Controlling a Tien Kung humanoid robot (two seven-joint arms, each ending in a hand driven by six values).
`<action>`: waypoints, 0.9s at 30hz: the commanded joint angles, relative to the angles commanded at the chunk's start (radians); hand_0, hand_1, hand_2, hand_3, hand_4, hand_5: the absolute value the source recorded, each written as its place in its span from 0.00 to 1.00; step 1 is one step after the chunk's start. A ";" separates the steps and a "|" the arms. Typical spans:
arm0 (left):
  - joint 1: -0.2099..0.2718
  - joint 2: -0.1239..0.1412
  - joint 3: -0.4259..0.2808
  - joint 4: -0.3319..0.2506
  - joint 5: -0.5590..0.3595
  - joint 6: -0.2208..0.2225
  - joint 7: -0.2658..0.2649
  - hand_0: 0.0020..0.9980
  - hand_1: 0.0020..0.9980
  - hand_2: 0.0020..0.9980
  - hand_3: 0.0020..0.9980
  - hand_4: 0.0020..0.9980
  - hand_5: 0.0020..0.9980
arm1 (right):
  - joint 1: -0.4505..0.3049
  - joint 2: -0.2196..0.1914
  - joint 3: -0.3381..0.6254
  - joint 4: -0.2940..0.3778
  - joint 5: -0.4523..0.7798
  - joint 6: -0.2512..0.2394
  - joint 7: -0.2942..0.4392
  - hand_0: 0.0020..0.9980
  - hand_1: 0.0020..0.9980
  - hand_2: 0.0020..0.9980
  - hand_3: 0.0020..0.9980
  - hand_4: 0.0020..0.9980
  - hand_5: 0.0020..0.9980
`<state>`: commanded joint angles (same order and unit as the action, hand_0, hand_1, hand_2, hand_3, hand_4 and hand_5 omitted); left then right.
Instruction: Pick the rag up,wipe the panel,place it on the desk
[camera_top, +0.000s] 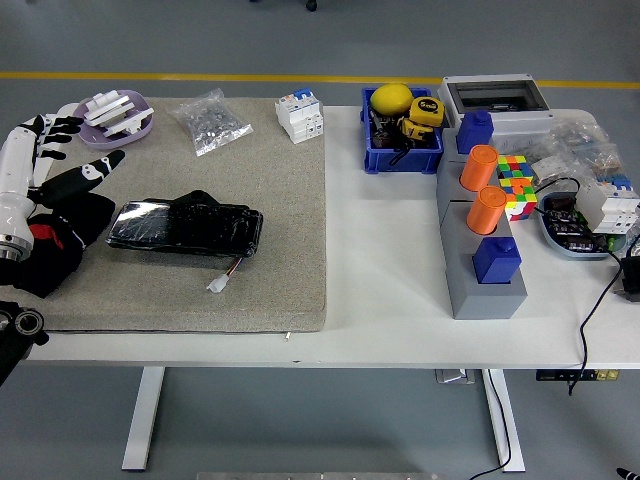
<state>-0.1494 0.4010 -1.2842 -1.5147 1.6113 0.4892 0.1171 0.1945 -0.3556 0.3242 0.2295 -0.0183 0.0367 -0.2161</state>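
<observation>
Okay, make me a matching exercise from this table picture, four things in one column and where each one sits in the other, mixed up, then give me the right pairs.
Things:
1. black panel
2. purple dish
3. yellow tape measure
4. colour cube

Places:
A. in the blue bin
B. far left corner of the grey mat
C. on the white table, right of the two orange cylinders
D. lying on the grey mat, just right of the black rag

Pairs: 1-D, 2-B, 3-A, 4-C
</observation>
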 joint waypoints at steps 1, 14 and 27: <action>0.002 -0.002 -0.002 -0.008 -0.008 0.001 -0.005 0.50 0.67 0.67 0.67 1.00 0.45 | 0.000 0.001 -0.001 0.000 0.001 0.000 0.001 0.71 0.63 0.68 0.63 1.00 0.55; 0.003 -0.034 -0.091 0.042 -0.398 -0.104 -0.154 0.49 0.64 0.59 0.58 0.87 0.29 | -0.002 0.011 -0.002 -0.005 0.002 0.000 0.003 0.71 0.62 0.68 0.63 1.00 0.55; 0.044 0.026 -0.184 0.180 -0.944 -0.482 -0.207 0.46 0.57 0.59 0.59 0.81 0.18 | -0.007 0.011 -0.023 -0.005 0.024 0.001 0.011 0.71 0.63 0.68 0.63 1.00 0.55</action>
<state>-0.1053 0.4272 -1.4680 -1.3344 0.6674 0.0076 -0.0899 0.1870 -0.3449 0.3013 0.2245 0.0060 0.0380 -0.2047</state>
